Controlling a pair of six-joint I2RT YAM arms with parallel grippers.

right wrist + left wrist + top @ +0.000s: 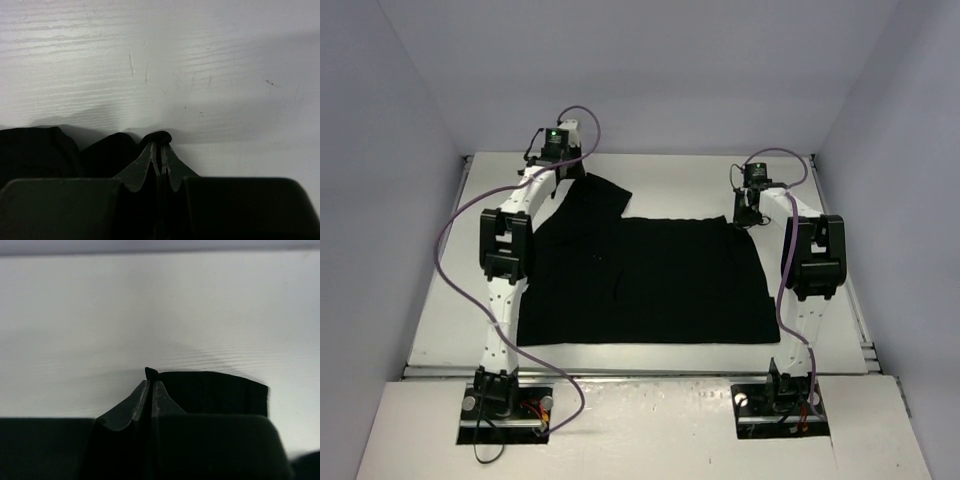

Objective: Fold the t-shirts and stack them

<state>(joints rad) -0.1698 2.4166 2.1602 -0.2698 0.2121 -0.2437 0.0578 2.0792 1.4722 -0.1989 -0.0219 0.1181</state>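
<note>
**A:** What sits closest, along the near edge of the bench?

**B:** The two arm bases, the left base (500, 392) and the right base (782, 392), each on a dark plate. A purple cable (445, 250) loops wide off the left arm, and the right arm carries another like it.

**A:** And the t-shirt?

**B:** The black t-shirt (650, 280) lies spread flat over the middle of the white bench (700, 175). Its near hem runs roughly parallel to the near edge, from beside the left arm across to beside the right arm. The cloth looks mostly smooth.

**A:** Farther back?

**B:** The right half ends in a straight line. On the left, a sleeve (605, 195) juts out toward the far-left corner.

**A:** Where is the left gripper?

**B:** The left gripper (151, 382) is at that sleeve, toward the far-left corner. Its jaws are pressed together with a small tip of black cloth pinched between them. In the wrist view a flap of the shirt lies just to the right of the fingers, with bare bench beyond.

**A:** The right one?

**B:** The right gripper (160, 149) is at the shirt's far-right corner. Its jaws are closed to a slit around a rounded fold of cloth. More cloth is bunched to its left, and scratched white bench stretches beyond. I cannot tell whether either pinched bit is raised off the surface.
</note>
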